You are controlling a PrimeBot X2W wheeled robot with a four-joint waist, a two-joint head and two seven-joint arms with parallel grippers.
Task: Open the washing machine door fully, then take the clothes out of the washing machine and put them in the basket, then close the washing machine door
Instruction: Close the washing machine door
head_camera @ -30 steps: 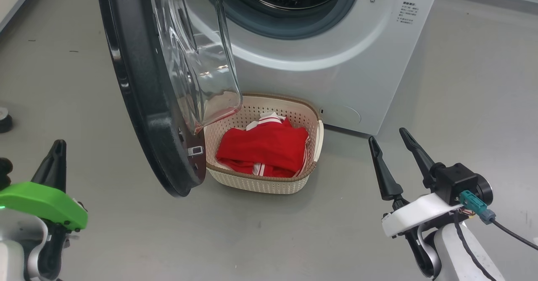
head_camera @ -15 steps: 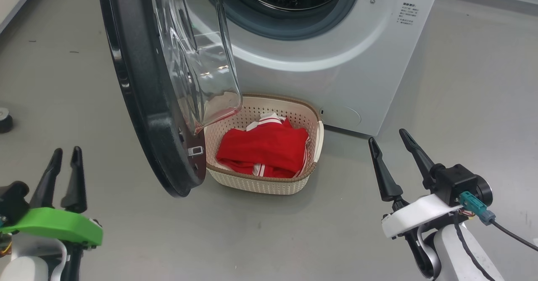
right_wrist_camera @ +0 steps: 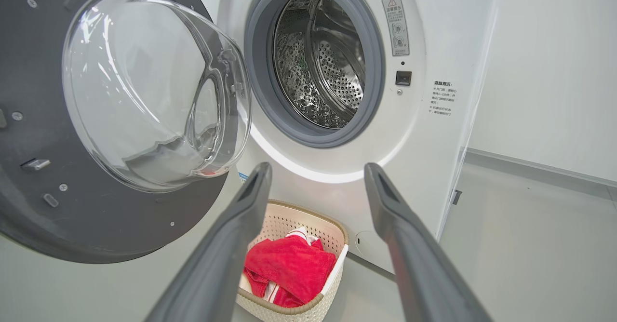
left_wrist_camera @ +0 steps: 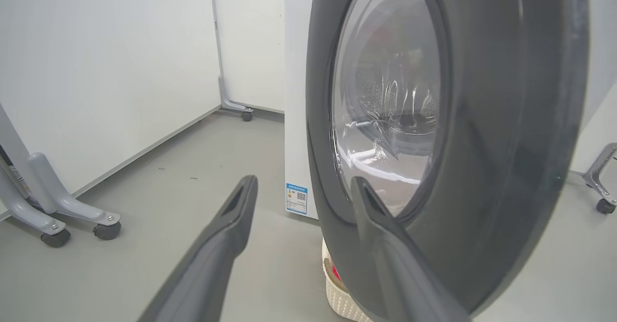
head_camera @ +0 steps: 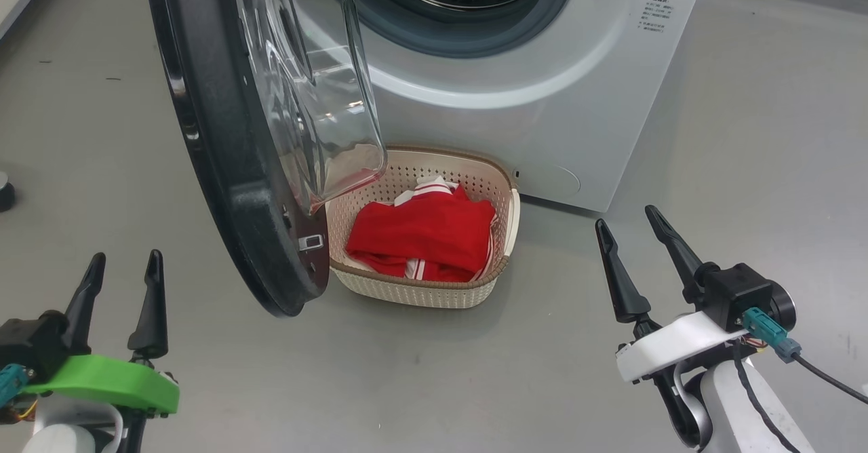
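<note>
Beyond the right jaws: washing machine (right_wrist_camera: 434, 33) glossy white, drum (right_wrist_camera: 328, 66) shiny perforated metal, washing machine door (right_wrist_camera: 144, 90) clear glass rimmed in matt dark plastic, clothes (right_wrist_camera: 289, 269) soft cloth, basket (right_wrist_camera: 328, 230) perforated plastic.

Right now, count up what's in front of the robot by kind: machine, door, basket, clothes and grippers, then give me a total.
Washing machine: 1
Machine door, standing open: 1
Basket: 1
Red clothes pile, in the basket: 1
Grippers: 2, left gripper and right gripper, both open
Total: 6
</note>
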